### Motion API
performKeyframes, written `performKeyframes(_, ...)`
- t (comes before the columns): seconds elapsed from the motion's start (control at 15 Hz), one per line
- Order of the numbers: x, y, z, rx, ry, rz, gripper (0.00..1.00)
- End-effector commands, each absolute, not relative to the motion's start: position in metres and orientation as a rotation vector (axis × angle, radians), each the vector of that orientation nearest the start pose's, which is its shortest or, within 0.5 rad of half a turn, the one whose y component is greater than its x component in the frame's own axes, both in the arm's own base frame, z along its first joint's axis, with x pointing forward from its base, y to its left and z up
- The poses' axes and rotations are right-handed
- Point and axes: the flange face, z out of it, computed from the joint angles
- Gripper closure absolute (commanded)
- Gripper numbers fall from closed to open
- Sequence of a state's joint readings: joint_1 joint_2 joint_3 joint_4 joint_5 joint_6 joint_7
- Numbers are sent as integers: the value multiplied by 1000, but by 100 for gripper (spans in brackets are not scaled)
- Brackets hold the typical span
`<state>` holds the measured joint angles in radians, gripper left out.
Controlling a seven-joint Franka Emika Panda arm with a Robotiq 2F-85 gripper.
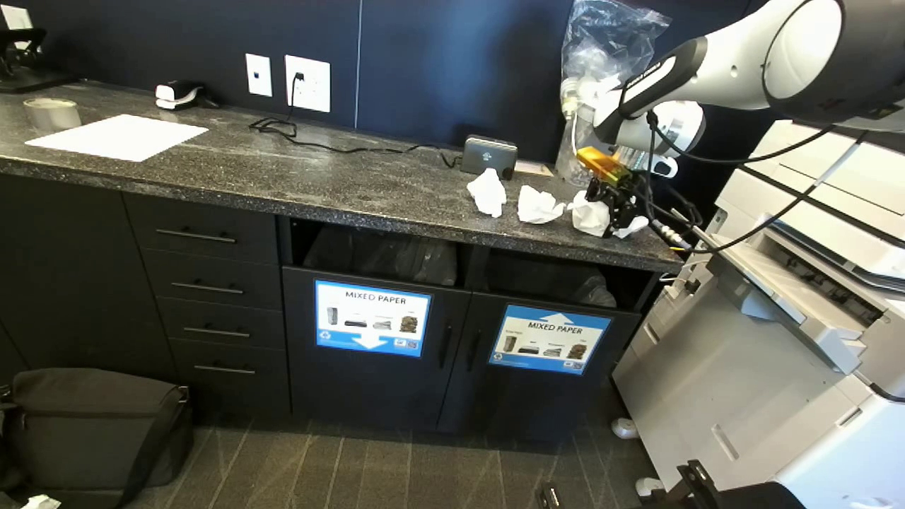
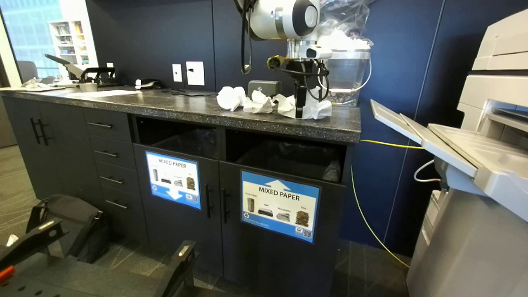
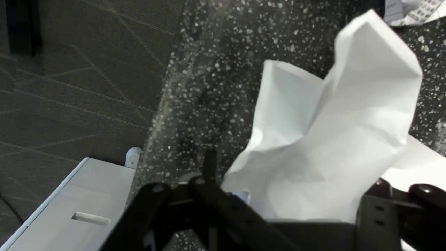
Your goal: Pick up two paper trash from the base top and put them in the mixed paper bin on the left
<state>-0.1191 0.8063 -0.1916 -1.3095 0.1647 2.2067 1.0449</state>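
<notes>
The base top (image 1: 318,170) is a dark speckled counter, shown in both exterior views (image 2: 194,108). Crumpled white paper trash lies near its right end: a left wad (image 1: 488,193) (image 2: 231,98), a middle wad (image 1: 539,206) (image 2: 258,102), and white paper (image 1: 587,212) around my gripper (image 1: 614,212) (image 2: 301,108). I cannot tell if that is one wad or two. In the wrist view, my gripper (image 3: 294,181) has its fingers wide apart with a paper wad (image 3: 331,146) between them. Contact is unclear. The left mixed paper bin (image 1: 373,318) (image 2: 173,179) has an open slot above its label.
A right mixed paper bin (image 1: 548,339) adjoins the left one. A small grey device (image 1: 489,157) and a clear container (image 2: 346,68) stand behind the wads. A printer (image 1: 763,339) stands right of the counter. A flat white sheet (image 1: 120,138) lies far left.
</notes>
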Motion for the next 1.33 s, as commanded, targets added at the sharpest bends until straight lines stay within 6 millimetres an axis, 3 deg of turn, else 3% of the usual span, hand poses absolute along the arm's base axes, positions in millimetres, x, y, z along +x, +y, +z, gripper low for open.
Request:
performKeyframes(0.0,735,-195,275,-2415,1979,-185,54)
performKeyframes(0.33,733,-197,275,-2426,1970,-171,92)
performKeyframes(0.4,732,-197,275,-2431,1960,-161,94)
performKeyframes(0.6,727,-200,276,-2443,1946,-145,99)
performKeyframes(0.93,709,-206,276,-2481,1929,-59,94)
performKeyframes(1.27,661,-203,279,-2532,1908,-15,93)
